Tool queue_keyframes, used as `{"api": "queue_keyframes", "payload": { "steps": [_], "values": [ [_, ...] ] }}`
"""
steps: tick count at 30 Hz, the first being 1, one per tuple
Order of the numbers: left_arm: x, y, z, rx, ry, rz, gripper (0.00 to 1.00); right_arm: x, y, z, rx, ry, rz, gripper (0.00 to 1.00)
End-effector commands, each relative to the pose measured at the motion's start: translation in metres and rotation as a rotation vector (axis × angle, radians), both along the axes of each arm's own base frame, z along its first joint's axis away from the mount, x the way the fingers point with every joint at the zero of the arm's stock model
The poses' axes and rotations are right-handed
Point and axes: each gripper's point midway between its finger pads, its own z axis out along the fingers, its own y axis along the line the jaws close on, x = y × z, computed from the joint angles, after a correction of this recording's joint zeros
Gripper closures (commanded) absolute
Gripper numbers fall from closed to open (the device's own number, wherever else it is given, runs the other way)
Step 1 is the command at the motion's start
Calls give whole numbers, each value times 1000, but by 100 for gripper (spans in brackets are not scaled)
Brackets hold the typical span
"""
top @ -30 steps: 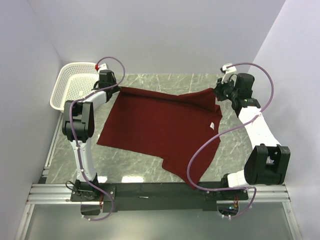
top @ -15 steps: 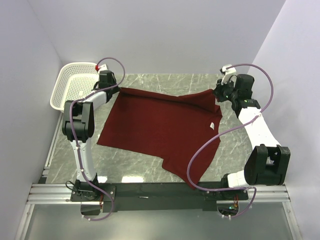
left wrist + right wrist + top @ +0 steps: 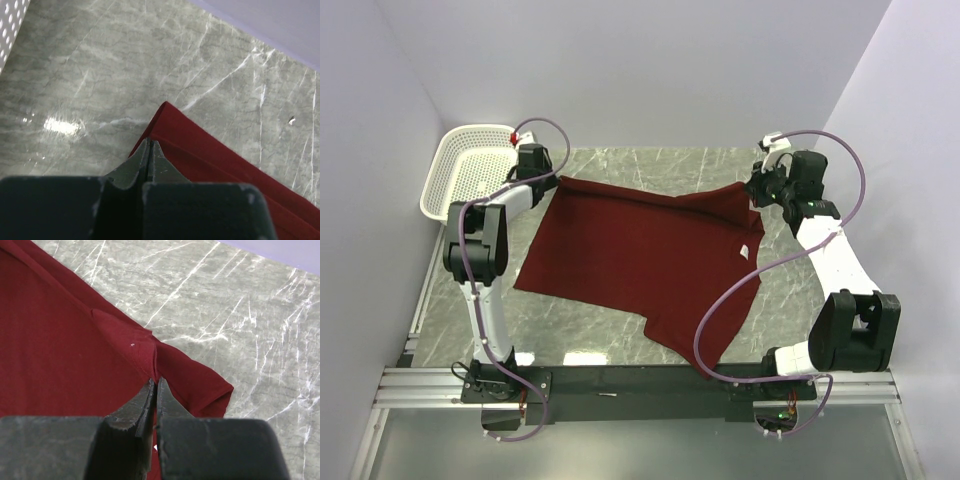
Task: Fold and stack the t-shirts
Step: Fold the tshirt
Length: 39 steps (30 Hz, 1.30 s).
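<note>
Shows left fingers [image 3: 136, 167] pinched together on the far hem corner of the maroon t-shirt [image 3: 640, 260], and right fingers [image 3: 137, 407] clamped on cloth beside a sleeve seam at the far right. Leaves the rest spread flat across the desk [image 3: 570, 335] between the arms. Risks, by judgement, either thin pinch slipping free under uneven pull, or a skewed, bunched fold from mismatched grip points.

Overhead view looking down, 2 close wrist views angled forward, all sharing t-shirt [image 3: 640, 250]
</note>
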Motion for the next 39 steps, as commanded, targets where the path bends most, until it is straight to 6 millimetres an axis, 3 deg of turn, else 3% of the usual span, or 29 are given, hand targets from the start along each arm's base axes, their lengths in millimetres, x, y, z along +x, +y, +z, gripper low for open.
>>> {"api": "queue_keyframes", "payload": {
  "steps": [1,4,11,19,32,35,39],
  "values": [
    [-4,6,42,-1,-92,14,100,-4,-2,14,-10,-51,4,100],
    [-13,10,55,-11,-138,24,93,-4,-2,10,-12,-43,6,100],
    [-28,2,92,-54,-221,-23,47,-7,-1,1,-8,-20,11,100],
    [-42,7,134,-49,-284,-18,45,-15,4,-10,0,17,43,100],
    [-90,32,166,-43,-324,6,44,-54,10,-31,-77,46,150,99],
    [-101,33,172,-48,-327,5,43,-66,12,-40,-100,59,189,98],
    [-119,30,181,-73,-343,-3,43,-109,30,-67,-126,159,369,86]
  ]
}}
